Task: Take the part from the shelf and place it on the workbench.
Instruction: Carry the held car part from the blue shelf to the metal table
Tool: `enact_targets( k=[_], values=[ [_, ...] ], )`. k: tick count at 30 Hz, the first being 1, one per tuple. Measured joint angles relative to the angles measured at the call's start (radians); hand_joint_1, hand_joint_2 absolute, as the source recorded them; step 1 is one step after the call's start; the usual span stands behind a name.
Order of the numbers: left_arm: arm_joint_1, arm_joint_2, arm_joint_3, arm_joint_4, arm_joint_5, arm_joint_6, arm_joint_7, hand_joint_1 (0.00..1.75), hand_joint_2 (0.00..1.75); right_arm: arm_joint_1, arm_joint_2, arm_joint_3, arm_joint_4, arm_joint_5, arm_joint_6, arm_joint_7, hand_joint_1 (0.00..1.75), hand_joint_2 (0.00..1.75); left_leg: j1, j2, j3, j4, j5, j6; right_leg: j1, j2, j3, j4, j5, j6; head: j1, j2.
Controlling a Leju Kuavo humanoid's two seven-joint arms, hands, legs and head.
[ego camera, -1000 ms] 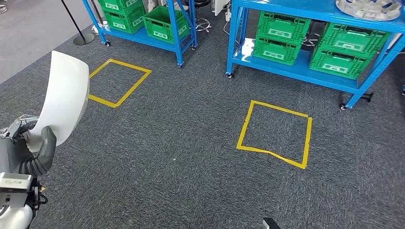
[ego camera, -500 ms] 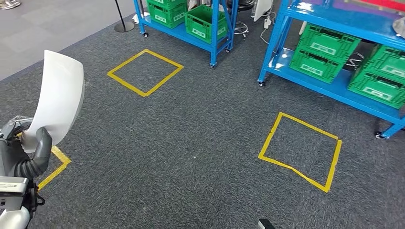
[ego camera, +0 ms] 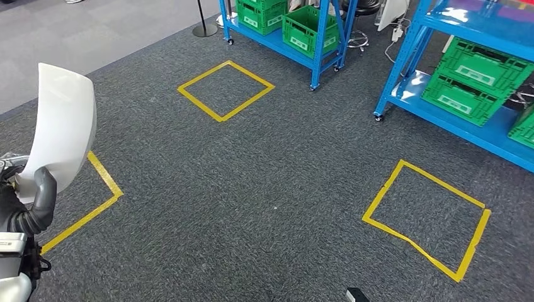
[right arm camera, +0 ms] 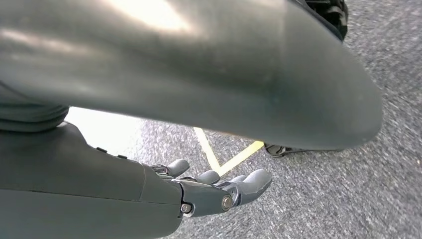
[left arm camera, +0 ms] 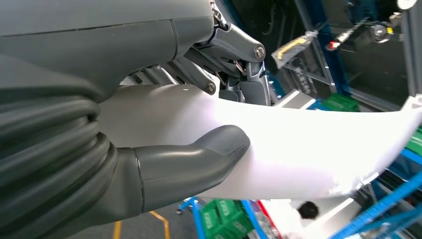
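Note:
The part [ego camera: 62, 123] is a white, curved panel standing upright at the left edge of the head view. My left hand [ego camera: 31, 204] grips its lower end, with the grey thumb [ego camera: 44, 192] pressed on the near face. In the left wrist view the thumb [left arm camera: 199, 159] lies across the white part [left arm camera: 308, 144] and the darker fingers sit behind it. My right hand [right arm camera: 219, 186] hangs over the carpet with its fingers stretched out and nothing in them.
Blue wheeled shelves with green crates [ego camera: 302, 25] stand at the back, and another blue shelf [ego camera: 409, 63] with crates [ego camera: 478, 78] at the right. Yellow tape squares [ego camera: 225, 90] [ego camera: 428, 217] mark the grey carpet, with a tape corner [ego camera: 104, 192] beside my left hand. A stanchion base [ego camera: 204, 29] stands at the back.
The camera has turned left: shelves and tape squares slid right in the picture and a tape corner came in at the left. My left hand still holds the part.

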Motion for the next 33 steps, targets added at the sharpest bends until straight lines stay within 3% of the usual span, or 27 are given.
enact_targets(
  k=[1, 2, 4, 6, 7, 9, 11, 13, 15, 16, 17, 20, 22, 24, 25, 27, 28, 30, 31, 32, 33],
  values=[
    [0.005, 0.0, 0.0, 0.001, 0.0, 0.0, 0.0, 1.75, 1.75, 0.0, 0.0, 0.0, 0.0, 0.0, 0.0, 0.0, 0.0, 0.0, 0.002, 0.003, -0.002, 0.004, 0.008, -0.001, 0.001, -0.012, 0.0, 0.0, -0.001, 0.0, 0.0, 0.0],
    [0.007, 0.001, 0.001, 0.001, 0.0, 0.0, 0.0, 1.75, 1.75, 0.0, 0.0, 0.0, 0.0, 0.0, 0.0, 0.0, 0.0, 0.0, 0.003, 0.009, 0.016, -0.032, 0.033, -0.002, 0.001, -0.025, 0.002, 0.001, -0.003, 0.002, 0.0, 0.0],
    [0.009, 0.001, 0.004, 0.001, 0.0, 0.0, 0.0, 1.75, 1.75, 0.0, 0.0, 0.0, 0.0, 0.0, 0.0, 0.0, 0.0, 0.0, 0.003, 0.046, 0.089, -0.167, 0.094, 0.001, 0.003, -0.047, 0.006, 0.003, -0.009, 0.009, 0.0, 0.0],
    [0.01, 0.002, 0.007, 0.001, 0.0, 0.0, -0.001, 1.75, 1.75, 0.0, -0.001, 0.0, 0.0, 0.0, 0.0, -0.001, 0.0, 0.0, 0.0, 0.079, 0.134, -0.251, 0.122, 0.011, 0.007, -0.064, 0.013, 0.005, -0.016, 0.02, 0.001, 0.0],
    [0.01, 0.002, 0.008, 0.001, 0.0, 0.001, -0.001, 1.75, 1.75, -0.001, -0.001, 0.0, 0.0, 0.0, 0.0, -0.001, 0.0, 0.0, -0.002, 0.081, 0.137, -0.257, 0.122, 0.019, 0.008, -0.072, 0.017, 0.005, -0.019, 0.026, 0.002, 0.0],
    [0.011, 0.004, 0.011, 0.0, 0.0, 0.001, -0.002, 1.75, 1.75, -0.004, -0.001, 0.0, 0.0, 0.0, 0.0, -0.001, 0.0, 0.0, -0.004, 0.057, 0.136, -0.261, 0.126, 0.032, 0.005, -0.085, 0.023, 0.005, -0.024, 0.04, 0.002, 0.0],
    [0.01, 0.004, 0.014, -0.003, 0.0, 0.002, -0.002, 1.75, 1.75, -0.007, 0.0, 0.0, 0.0, -0.002, -0.001, 0.001, 0.0, 0.0, -0.001, 0.035, 0.138, -0.266, 0.13, 0.046, -0.001, -0.045, 0.011, 0.04, -0.049, 0.052, 0.004, 0.0],
    [0.011, 0.003, 0.014, -0.004, -0.003, 0.003, -0.003, 1.75, 1.75, -0.007, 0.001, 0.0, 0.0, -0.005, -0.003, 0.008, 0.0, 0.0, 0.0, 0.014, 0.137, -0.268, 0.133, 0.056, -0.002, 0.013, -0.042, 0.151, -0.107, 0.056, 0.007, 0.0],
    [0.018, 0.0, 0.014, -0.002, -0.006, -0.002, -0.004, 1.75, 1.75, -0.004, 0.001, -0.001, 0.0, -0.01, -0.006, 0.017, 0.0, 0.0, -0.003, -0.012, 0.134, -0.265, 0.133, 0.06, -0.001, 0.03, -0.108, 0.271, -0.147, 0.054, 0.009, 0.0],
    [0.022, -0.001, 0.014, -0.001, -0.007, -0.005, -0.004, 1.75, 1.75, -0.003, 0.001, -0.002, 0.0, -0.012, -0.007, 0.019, 0.0, 0.0, -0.003, -0.026, 0.132, -0.264, 0.133, 0.061, -0.001, 0.032, -0.122, 0.289, -0.141, 0.051, 0.009, 0.0],
    [0.025, -0.002, 0.013, 0.001, -0.008, -0.008, -0.004, 1.75, 1.75, -0.002, 0.001, -0.002, 0.0, -0.013, -0.007, 0.021, 0.0, 0.0, -0.004, -0.041, 0.131, -0.262, 0.133, 0.06, -0.001, 0.034, -0.117, 0.265, -0.115, 0.048, 0.009, 0.0],
    [0.027, -0.004, 0.013, 0.003, -0.015, -0.015, -0.002, 1.75, 1.75, -0.003, 0.001, -0.003, 0.0, -0.013, -0.007, 0.019, 0.0, 0.0, -0.004, -0.078, 0.129, -0.257, 0.134, 0.052, 0.0, 0.071, -0.035, 0.072, -0.019, 0.038, 0.009, 0.0],
    [0.027, -0.006, 0.013, 0.006, -0.02, -0.02, 0.0, 1.75, 1.75, -0.004, 0.002, -0.003, 0.0, -0.012, -0.005, 0.019, 0.0, 0.0, -0.003, -0.096, 0.126, -0.258, 0.136, 0.039, 0.003, 0.085, -0.013, 0.018, -0.006, 0.031, 0.009, 0.0],
    [0.027, -0.007, 0.014, 0.01, -0.022, -0.023, 0.002, 1.75, 1.75, -0.005, 0.003, -0.003, 0.0, -0.01, -0.004, 0.019, 0.0, 0.0, -0.002, -0.111, 0.122, -0.264, 0.141, 0.025, 0.006, 0.068, -0.01, 0.013, -0.002, 0.02, 0.01, 0.0],
    [0.028, -0.006, 0.015, 0.012, -0.022, -0.023, 0.001, 1.75, 1.75, -0.005, 0.004, -0.003, 0.0, -0.008, -0.005, 0.019, 0.0, 0.0, -0.003, -0.104, 0.118, -0.261, 0.139, 0.02, 0.005, 0.058, -0.007, 0.009, 0.002, 0.013, 0.009, 0.0],
    [0.028, -0.005, 0.016, 0.014, -0.022, -0.023, 0.002, 1.75, 1.75, -0.005, 0.005, -0.003, 0.0, -0.004, -0.005, 0.018, 0.0, 0.0, -0.005, -0.059, 0.09, -0.207, 0.106, 0.012, 0.002, 0.037, -0.002, -0.001, 0.008, 0.001, 0.005, 0.0],
    [0.029, -0.004, 0.017, 0.015, -0.022, -0.023, 0.002, 1.75, 1.75, -0.003, 0.006, -0.003, 0.0, -0.003, -0.005, 0.018, 0.0, 0.0, -0.005, -0.03, 0.064, -0.151, 0.077, 0.009, 0.003, 0.027, -0.001, -0.003, 0.008, -0.003, 0.002, 0.0],
    [0.034, -0.005, 0.018, 0.018, -0.023, -0.023, 0.002, 1.75, 1.75, 0.001, 0.005, -0.003, 0.0, -0.001, -0.005, 0.018, 0.0, 0.0, -0.002, -0.005, 0.007, -0.031, 0.026, 0.004, 0.005, 0.005, -0.002, -0.003, 0.006, -0.008, 0.0, 0.0],
    [0.039, -0.005, 0.018, 0.019, -0.025, -0.023, 0.003, 1.75, 1.75, 0.002, 0.005, -0.003, 0.0, 0.001, -0.004, 0.018, 0.0, 0.0, -0.001, -0.001, -0.006, -0.004, 0.022, 0.003, 0.006, -0.006, -0.001, -0.002, 0.004, -0.009, 0.0, 0.0],
    [0.042, -0.005, 0.018, 0.019, -0.027, -0.023, 0.003, 1.75, 1.75, 0.003, 0.005, -0.003, 0.0, 0.003, -0.004, 0.018, 0.0, 0.0, -0.001, 0.003, 0.001, -0.015, 0.038, 0.003, 0.006, -0.018, -0.001, -0.002, 0.003, -0.008, 0.0, 0.0],
    [0.045, -0.005, 0.019, 0.019, -0.03, -0.023, 0.003, 1.75, 1.75, 0.003, 0.006, -0.003, 0.0, 0.005, -0.002, 0.017, 0.0, 0.0, 0.0, 0.01, 0.025, -0.061, 0.066, 0.003, 0.006, -0.029, 0.0, -0.001, 0.001, -0.007, 0.0, 0.0]
  ],
)
